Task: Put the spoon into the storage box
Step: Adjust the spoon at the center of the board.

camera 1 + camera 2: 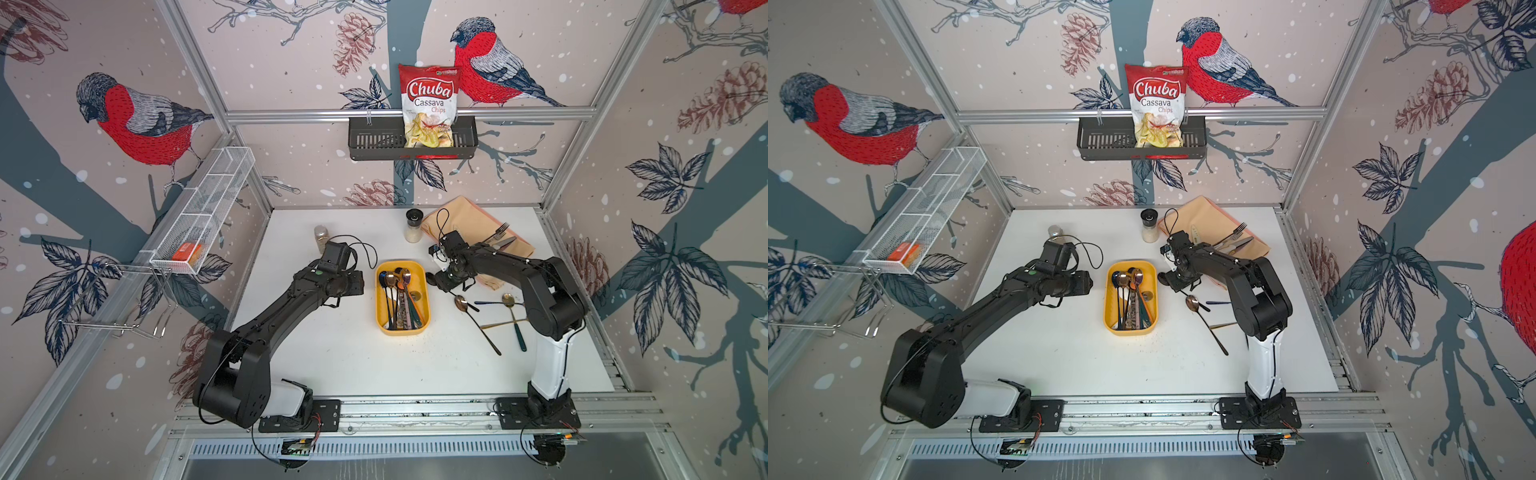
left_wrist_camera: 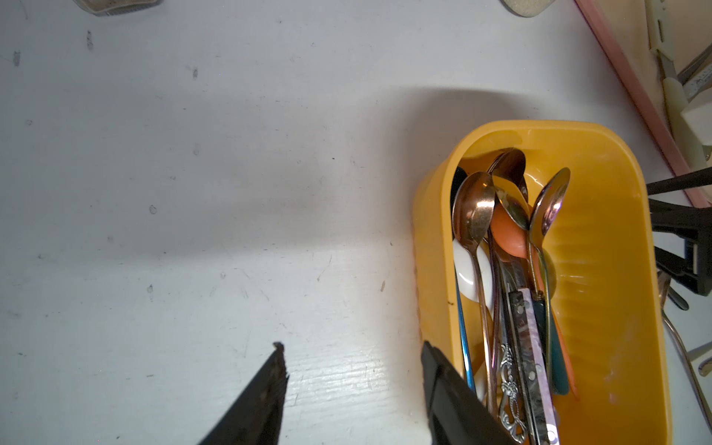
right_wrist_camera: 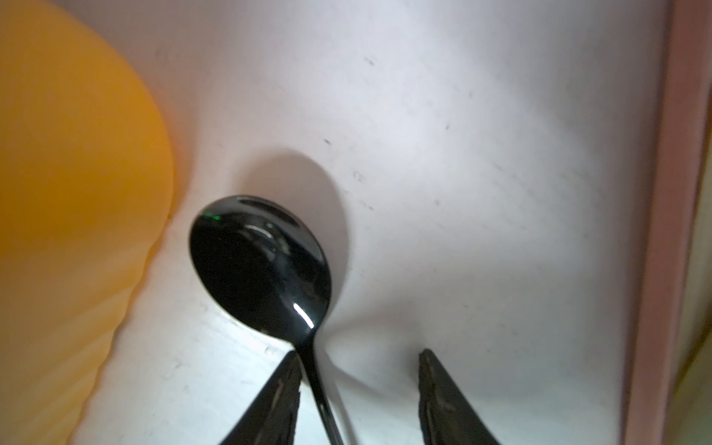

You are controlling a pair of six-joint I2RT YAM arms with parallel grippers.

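A red-and-white bag of cassava chips [image 1: 428, 104] is being held upright in a dark slotted basket [image 1: 374, 141] hung on the far wall. A small orange box [image 1: 187, 252] is being kept at the near end of a white wire mesh basket [image 1: 208, 199] on the left wall. On the white table [image 1: 353, 365], a fork [image 1: 498, 232] and a knife [image 1: 505, 243] are being carried by a peach cloth [image 1: 465, 216] at the far right. A black-capped grinder [image 1: 414, 226] is being stood just left of it, and a brown spice jar [image 1: 321, 237] further left.
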